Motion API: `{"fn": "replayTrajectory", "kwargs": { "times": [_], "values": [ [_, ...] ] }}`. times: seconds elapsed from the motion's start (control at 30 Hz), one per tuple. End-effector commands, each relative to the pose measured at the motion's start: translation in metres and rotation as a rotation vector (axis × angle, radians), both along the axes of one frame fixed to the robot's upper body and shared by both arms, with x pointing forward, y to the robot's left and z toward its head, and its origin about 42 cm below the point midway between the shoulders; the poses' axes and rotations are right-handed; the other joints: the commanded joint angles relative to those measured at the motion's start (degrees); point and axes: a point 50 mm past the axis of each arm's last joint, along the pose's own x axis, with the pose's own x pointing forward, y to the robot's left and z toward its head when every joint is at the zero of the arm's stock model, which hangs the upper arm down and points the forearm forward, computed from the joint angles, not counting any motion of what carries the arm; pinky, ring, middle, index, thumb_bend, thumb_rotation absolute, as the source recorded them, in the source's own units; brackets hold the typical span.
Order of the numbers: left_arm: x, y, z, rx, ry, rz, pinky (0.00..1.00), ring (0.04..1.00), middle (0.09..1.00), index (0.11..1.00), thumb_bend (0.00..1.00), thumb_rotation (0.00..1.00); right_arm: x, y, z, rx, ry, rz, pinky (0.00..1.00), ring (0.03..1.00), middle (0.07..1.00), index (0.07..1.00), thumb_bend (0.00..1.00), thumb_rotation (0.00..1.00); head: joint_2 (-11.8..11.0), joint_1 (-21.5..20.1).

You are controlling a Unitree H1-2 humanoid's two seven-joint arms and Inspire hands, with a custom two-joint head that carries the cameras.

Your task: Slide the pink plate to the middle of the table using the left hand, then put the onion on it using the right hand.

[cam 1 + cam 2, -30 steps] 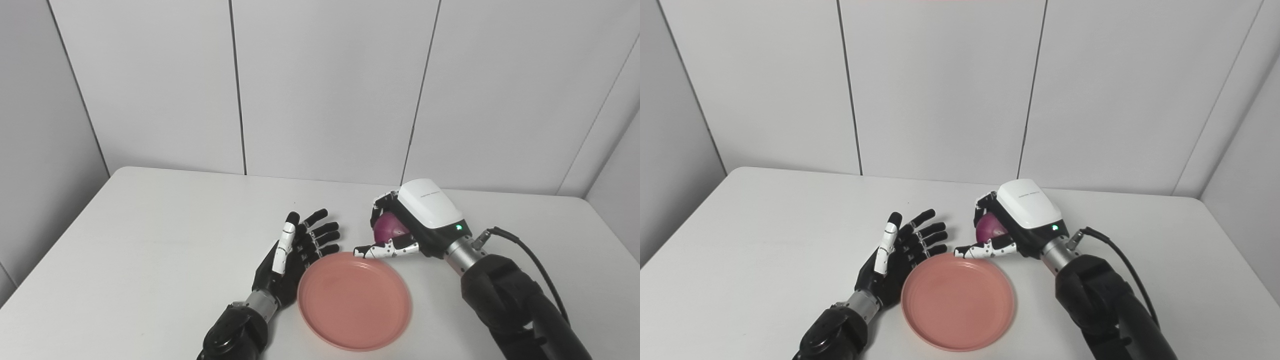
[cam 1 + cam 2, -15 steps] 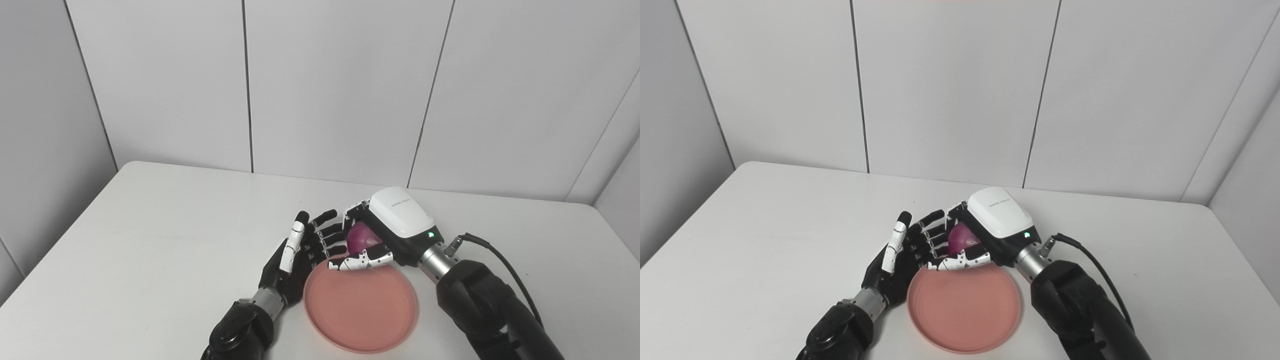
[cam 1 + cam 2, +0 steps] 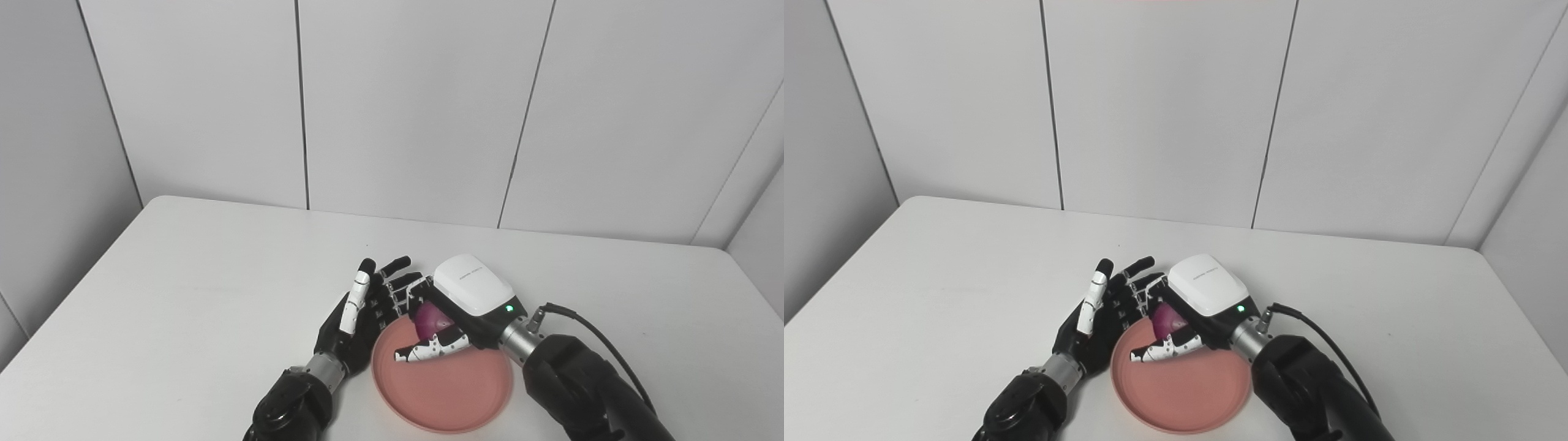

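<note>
Fingers [image 3: 422, 293] of my right hand [image 3: 456, 309] curl around the onion [image 3: 430, 318], grasping it, with the thumb stretched out just below it. The onion sits tucked under the white back of that hand, only its purple side showing, a little below the centre of the frame. It hangs over the upper left part of the pink plate [image 3: 450, 392]; whether it touches the plate I cannot tell.

That plate lies flat on the desk [image 3: 184, 294] at the lower middle of the frame, its near rim close to the bottom edge. My right arm runs off to the lower right, a black cable looping from the wrist.

On the plate's left side, my left hand [image 3: 361, 315] stands just beside the rim, palm turned toward the plate, its digits spread apart and pointing up and away, holding nothing. Their tips reach close to the curled ones of my right hand, nearly meeting above the plate's far edge.
</note>
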Motion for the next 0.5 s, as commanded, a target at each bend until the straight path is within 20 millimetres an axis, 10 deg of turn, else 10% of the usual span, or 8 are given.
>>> {"fn": "replayTrajectory", "kwargs": {
  "times": [0.0, 0.47],
  "values": [
    [-0.011, 0.009, -0.022, 0.026, 0.118, -0.004, 0.73, 0.796, 0.792, 0.797, 0.74, 0.9, 0.003, 0.0, 0.02, 0.0, -0.074, 0.046, 0.18, 0.246, 0.322, 0.424, 0.48, 0.6, 0.0, -0.07],
    [-0.01, 0.012, -0.021, 0.029, 0.132, -0.001, 0.74, 0.78, 0.774, 0.809, 0.74, 0.89, -0.011, -0.017, -0.005, -0.012, -0.055, 0.027, 0.2, 0.264, 0.349, 0.455, 0.53, 0.64, 0.08, -0.76]
  ]
}}
